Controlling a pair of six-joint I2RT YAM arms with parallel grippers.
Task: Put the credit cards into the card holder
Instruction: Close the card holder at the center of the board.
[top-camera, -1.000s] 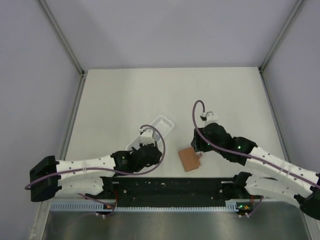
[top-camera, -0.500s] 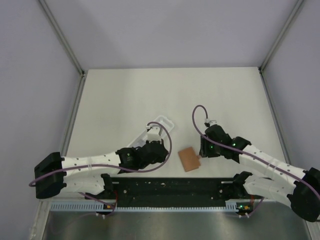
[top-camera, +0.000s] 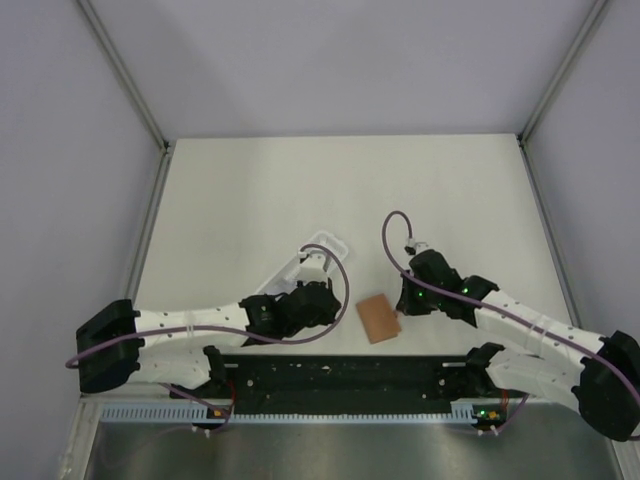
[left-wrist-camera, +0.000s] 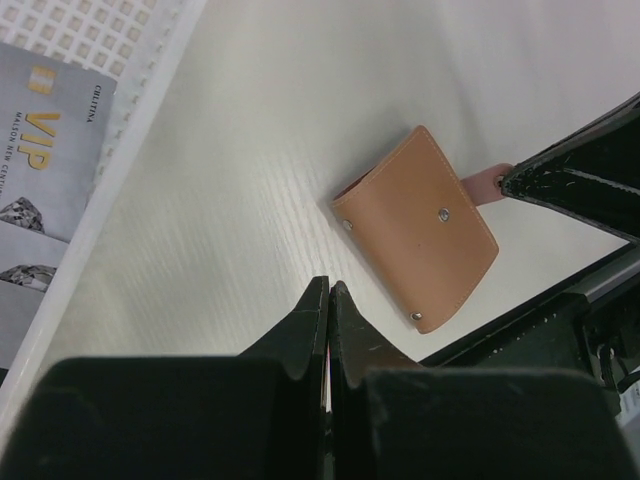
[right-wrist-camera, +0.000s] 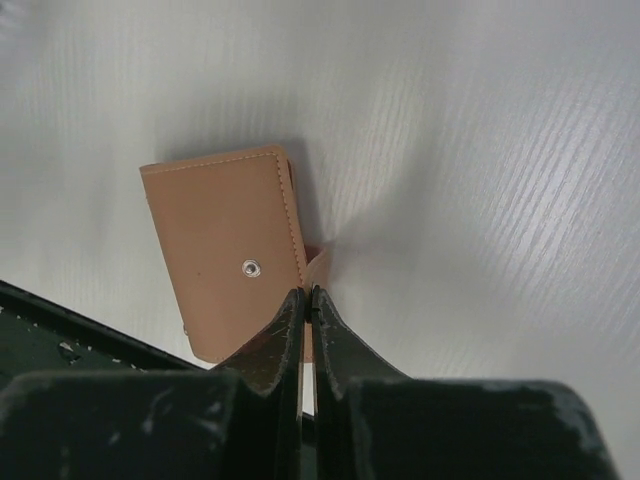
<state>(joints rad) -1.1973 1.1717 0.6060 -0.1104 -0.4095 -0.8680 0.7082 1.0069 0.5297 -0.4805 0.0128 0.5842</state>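
The card holder is a small orange-brown folded wallet lying shut near the table's front edge, seen also in the left wrist view and the right wrist view. My right gripper is shut on the small strap tab at the wallet's right edge. My left gripper hangs just left of the wallet, shut, with nothing seen between its fingers. A grey credit card printed "VIP" lies in the white tray.
The white tray sits behind the left wrist, mostly covered by that arm. The black mounting rail runs along the near edge just in front of the wallet. Grey walls close in both sides and the back.
The right gripper's jaws have closed onto the wallet's tab after lowering beside it. The left arm has slid right, toward the wallet. The wallet has not shifted.
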